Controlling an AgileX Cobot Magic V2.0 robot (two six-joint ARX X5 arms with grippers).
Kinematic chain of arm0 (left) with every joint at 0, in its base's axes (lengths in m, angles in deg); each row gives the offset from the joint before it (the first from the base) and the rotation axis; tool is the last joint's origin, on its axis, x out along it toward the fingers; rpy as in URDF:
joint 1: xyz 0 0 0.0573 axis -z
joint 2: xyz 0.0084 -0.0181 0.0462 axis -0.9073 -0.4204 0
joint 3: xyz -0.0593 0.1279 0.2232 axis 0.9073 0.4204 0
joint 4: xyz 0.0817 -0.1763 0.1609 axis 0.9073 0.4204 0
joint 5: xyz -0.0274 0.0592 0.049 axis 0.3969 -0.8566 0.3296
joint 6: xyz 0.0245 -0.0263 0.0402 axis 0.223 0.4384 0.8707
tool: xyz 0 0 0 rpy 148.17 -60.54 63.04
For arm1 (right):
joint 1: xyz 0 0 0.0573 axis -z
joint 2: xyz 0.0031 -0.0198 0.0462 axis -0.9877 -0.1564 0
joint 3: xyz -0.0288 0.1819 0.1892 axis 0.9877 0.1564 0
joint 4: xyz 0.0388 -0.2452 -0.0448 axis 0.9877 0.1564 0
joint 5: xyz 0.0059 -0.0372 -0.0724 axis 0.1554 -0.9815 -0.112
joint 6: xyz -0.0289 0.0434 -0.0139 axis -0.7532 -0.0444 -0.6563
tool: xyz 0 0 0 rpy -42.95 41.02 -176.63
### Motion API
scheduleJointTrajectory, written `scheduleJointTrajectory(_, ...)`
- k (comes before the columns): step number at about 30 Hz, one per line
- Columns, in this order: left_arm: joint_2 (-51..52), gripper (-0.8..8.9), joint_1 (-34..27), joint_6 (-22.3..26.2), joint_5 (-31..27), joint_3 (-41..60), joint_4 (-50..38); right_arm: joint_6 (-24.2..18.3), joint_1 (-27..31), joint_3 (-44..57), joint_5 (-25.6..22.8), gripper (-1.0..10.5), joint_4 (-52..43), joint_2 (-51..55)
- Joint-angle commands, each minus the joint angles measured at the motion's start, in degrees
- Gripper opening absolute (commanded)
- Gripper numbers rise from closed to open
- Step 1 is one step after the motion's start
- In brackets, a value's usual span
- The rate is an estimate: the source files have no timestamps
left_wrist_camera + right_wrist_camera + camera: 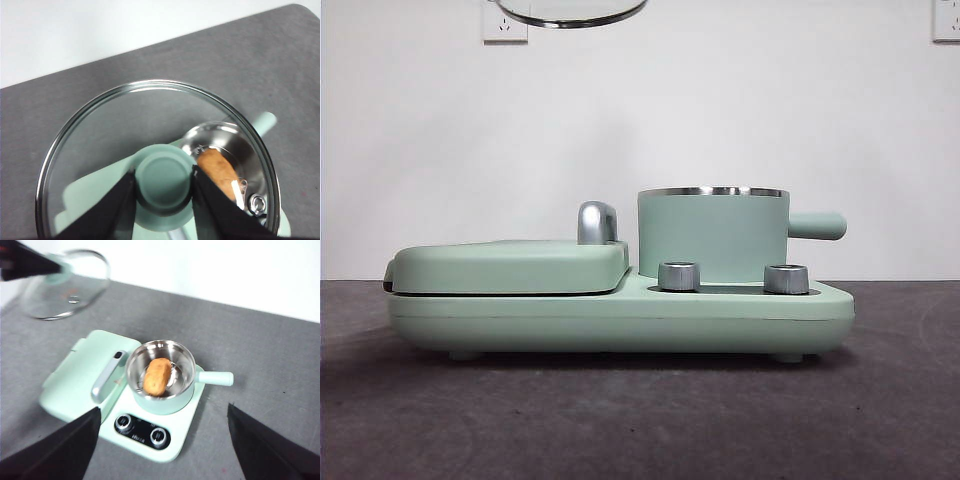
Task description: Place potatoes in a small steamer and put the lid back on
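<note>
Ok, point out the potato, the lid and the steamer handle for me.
potato [157, 376]: right wrist view, middle of its skin.
lid [165, 176]: left wrist view, knob top.
steamer handle [817, 226]: front view, mid-shaft.

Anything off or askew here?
Nothing spilled or damaged. The potato lies inside the steamer. The lid is off, held in the air by the left tool on its knob.
</note>
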Motion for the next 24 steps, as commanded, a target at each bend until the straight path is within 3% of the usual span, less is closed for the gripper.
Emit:
scheduleJointTrajectory(1,-2.34,0.05,1.90,-0.26,0.20,-1.90,-1.36,-0.61,-0.76,5.07,0.28,4.0,2.54,6.69)
scheduleJointTrajectory(13,-9.49,0.05,9.53,0.33,0.20,-1.90,-2.49,7.76,-0.79,39.95,6.80,4.0,-13.05,35.95)
scheduleJointTrajectory(24,-19.34,0.05,11.93,0.15,-0.35,-1.90,-7.39,5.29,-0.81,52.52,9.73,4.0,-15.72,38.69)
